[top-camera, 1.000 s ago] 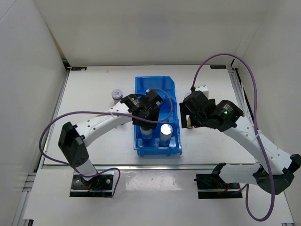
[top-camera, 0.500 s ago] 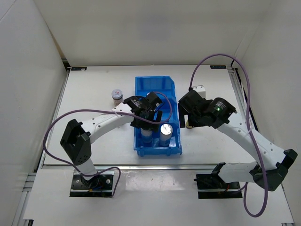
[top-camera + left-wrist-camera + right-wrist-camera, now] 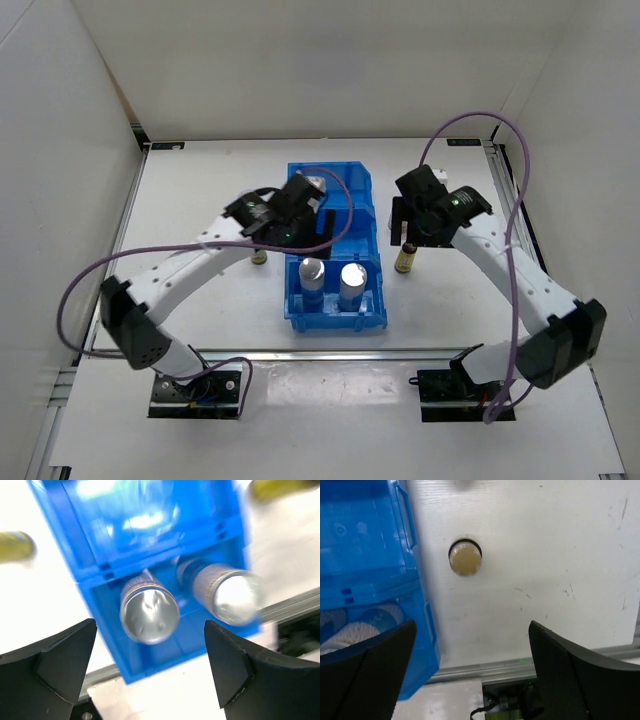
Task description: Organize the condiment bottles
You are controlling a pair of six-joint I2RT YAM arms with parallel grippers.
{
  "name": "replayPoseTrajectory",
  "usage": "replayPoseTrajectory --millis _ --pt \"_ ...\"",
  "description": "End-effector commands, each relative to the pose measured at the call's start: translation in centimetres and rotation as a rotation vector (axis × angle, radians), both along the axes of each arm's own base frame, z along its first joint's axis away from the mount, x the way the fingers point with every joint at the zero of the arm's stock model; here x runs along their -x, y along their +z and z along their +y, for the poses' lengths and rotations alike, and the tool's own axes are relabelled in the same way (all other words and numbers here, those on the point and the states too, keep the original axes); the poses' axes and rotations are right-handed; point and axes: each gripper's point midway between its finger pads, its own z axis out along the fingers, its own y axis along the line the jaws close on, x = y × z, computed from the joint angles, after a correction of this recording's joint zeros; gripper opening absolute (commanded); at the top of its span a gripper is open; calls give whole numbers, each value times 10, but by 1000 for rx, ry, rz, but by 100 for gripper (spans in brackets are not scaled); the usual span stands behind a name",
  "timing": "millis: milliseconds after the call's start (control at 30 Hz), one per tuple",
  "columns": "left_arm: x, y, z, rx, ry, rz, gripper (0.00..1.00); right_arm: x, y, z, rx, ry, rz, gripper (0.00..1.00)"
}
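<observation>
The left jaws and right jaws are standing open and empty, the amber bottle [image 3: 465,560] at upper centre is looking light and slick, likely best pinched mid-body.

No text, label, brand or number can be read anywhere.

Shakers [image 3: 312,270] in bin [image 3: 338,185] near compartment (side by side); small bottle [image 3: 404,260] right of bin.

I note left arm [image 3: 190,263] and right arm [image 3: 510,266] reaching forward, wrists down, both jaws wide apart, empty.
</observation>
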Motion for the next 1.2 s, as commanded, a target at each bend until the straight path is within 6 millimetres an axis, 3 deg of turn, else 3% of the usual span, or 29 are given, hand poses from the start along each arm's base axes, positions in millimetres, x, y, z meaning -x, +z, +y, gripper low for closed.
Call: replayPoseTrajectory --millis 0,133,267,433,767,933,1167 --pt "-8 83 26 125 48 -184 99 -30 -13 9 -36 23 0 91" --pt "-11 111 75 108 121 -289 99 -42 -38 14 -74 20 49 80" --pt "-19 101 137 6 267 -343 99 -47 -54 10 -102 6 85 73" --pt "-17 65 181 -110 334 -291 99 -49 -66 10 -127 20 118 66" --pt "-21 31 208 -170 371 -226 99 -61 -77 8 -130 25 125 51" --pt "-15 27 221 -192 388 -247 99 -62 -80 4 -122 23 133 37" --pt "-6 24 226 -184 392 -285 99 -64 -61 2 -107 34 124 9"
